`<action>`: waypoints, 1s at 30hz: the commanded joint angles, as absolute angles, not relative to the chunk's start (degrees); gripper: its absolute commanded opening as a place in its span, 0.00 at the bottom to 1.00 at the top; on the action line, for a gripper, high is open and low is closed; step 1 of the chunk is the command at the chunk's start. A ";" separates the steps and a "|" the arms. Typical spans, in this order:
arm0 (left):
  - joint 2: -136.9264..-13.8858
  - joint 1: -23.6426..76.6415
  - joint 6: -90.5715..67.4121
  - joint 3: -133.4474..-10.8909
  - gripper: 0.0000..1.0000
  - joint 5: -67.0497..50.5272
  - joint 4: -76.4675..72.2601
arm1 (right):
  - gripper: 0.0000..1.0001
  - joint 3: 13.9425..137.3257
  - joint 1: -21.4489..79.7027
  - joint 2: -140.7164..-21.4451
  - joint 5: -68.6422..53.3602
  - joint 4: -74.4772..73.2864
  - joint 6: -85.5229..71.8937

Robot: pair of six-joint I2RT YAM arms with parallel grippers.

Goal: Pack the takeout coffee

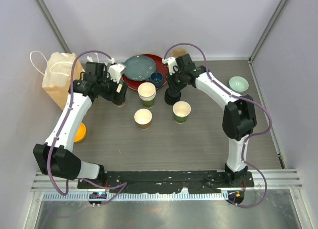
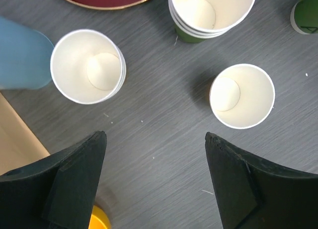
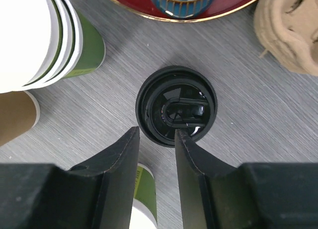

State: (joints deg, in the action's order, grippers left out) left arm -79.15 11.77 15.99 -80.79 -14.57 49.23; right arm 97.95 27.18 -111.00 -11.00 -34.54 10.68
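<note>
Two single paper cups stand mid-table: the brown-sided cup (image 1: 143,118) (image 2: 242,96) and the green-sided cup (image 1: 181,111) (image 3: 145,194), both without lids and empty. A black round lid (image 3: 176,106) lies on the table behind the green cup. My right gripper (image 1: 172,94) (image 3: 156,132) hangs over the lid's near rim. Its jaws are narrowed with a gap, one fingertip (image 3: 183,139) over the lid and the other just outside its edge. My left gripper (image 1: 119,96) (image 2: 155,135) is wide open over bare table, holding nothing.
A stack of green nested cups (image 1: 147,94) (image 2: 211,13) stands between the arms, another stack (image 2: 88,66) by a light-blue cup (image 2: 20,60). Behind are a red plate (image 1: 130,81) with a dark blue cup (image 1: 157,79), a paper bag (image 1: 57,80), an orange bowl (image 1: 79,133) and a mint bowl (image 1: 238,83).
</note>
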 commanded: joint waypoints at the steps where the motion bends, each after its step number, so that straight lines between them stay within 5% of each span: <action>1: -78.58 9.85 13.36 -79.10 0.84 -18.28 50.10 | 0.40 101.86 29.27 -113.54 -8.62 -35.77 15.55; 30: -80.42 8.53 15.38 -80.68 0.84 -24.79 53.17 | 0.33 104.77 31.29 -121.29 -4.75 -35.59 18.63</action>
State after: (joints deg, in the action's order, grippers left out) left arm -80.14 8.86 14.24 -79.15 -23.40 52.75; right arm 102.28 31.27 -120.79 -4.80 -35.64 17.76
